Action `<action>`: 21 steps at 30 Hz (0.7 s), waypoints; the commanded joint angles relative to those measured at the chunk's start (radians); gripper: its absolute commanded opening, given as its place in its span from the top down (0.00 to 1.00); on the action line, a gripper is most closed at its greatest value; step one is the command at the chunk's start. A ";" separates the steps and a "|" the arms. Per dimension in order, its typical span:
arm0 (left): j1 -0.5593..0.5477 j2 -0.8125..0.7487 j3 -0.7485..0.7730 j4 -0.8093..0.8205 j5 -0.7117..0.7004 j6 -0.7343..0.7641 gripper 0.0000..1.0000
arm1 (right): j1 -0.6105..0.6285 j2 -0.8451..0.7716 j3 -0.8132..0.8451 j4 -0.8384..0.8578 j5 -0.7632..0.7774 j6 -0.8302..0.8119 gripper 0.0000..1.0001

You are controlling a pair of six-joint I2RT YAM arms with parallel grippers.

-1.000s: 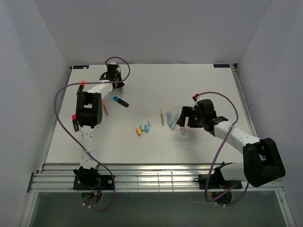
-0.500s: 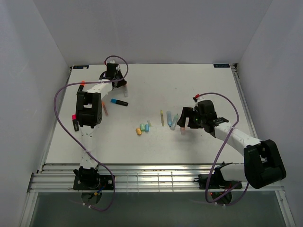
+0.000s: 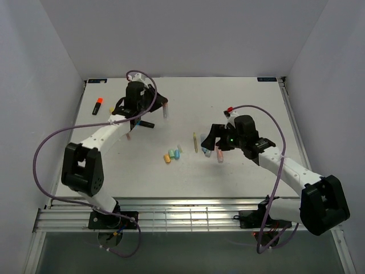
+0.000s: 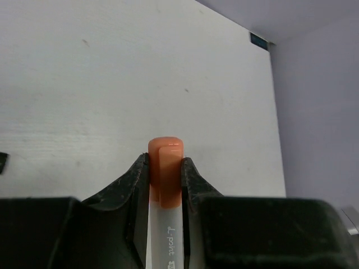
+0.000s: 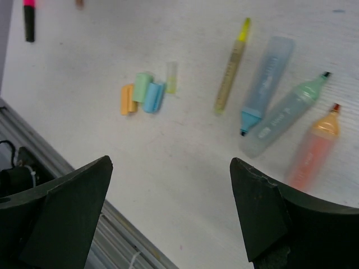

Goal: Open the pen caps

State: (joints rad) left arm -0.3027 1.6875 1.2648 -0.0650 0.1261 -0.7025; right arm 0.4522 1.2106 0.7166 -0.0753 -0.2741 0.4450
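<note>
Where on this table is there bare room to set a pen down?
Bare: far-right corner of the table, beyond the right claw; the near strip between the loose caps and the front edge. Crowded: mid-table, where caps, yellow pen and uncapped pens lie below that claw.

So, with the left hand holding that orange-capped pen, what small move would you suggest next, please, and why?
Probably bring the right hand across to the left hand. The left hand is clamped on a white pen whose orange cap is on and pokes past the fingers; the right hand is open and empty above pens already uncapped.
</note>
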 commanded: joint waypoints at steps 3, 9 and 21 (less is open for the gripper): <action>-0.211 -0.257 -0.165 0.021 -0.115 -0.100 1.00 | 0.181 0.061 0.125 0.148 -0.030 0.124 0.09; -0.371 -0.391 -0.252 -0.038 -0.279 -0.161 1.00 | 0.282 0.073 0.147 0.267 -0.014 0.181 0.09; -0.443 -0.451 -0.252 -0.104 -0.393 -0.150 1.00 | 0.367 -0.008 0.104 0.313 0.049 0.242 0.21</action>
State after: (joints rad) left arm -0.7300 1.2568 1.0012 -0.1223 -0.2245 -0.8577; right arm 0.7910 1.2491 0.8032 0.1497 -0.2497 0.6605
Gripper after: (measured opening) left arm 0.298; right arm 0.795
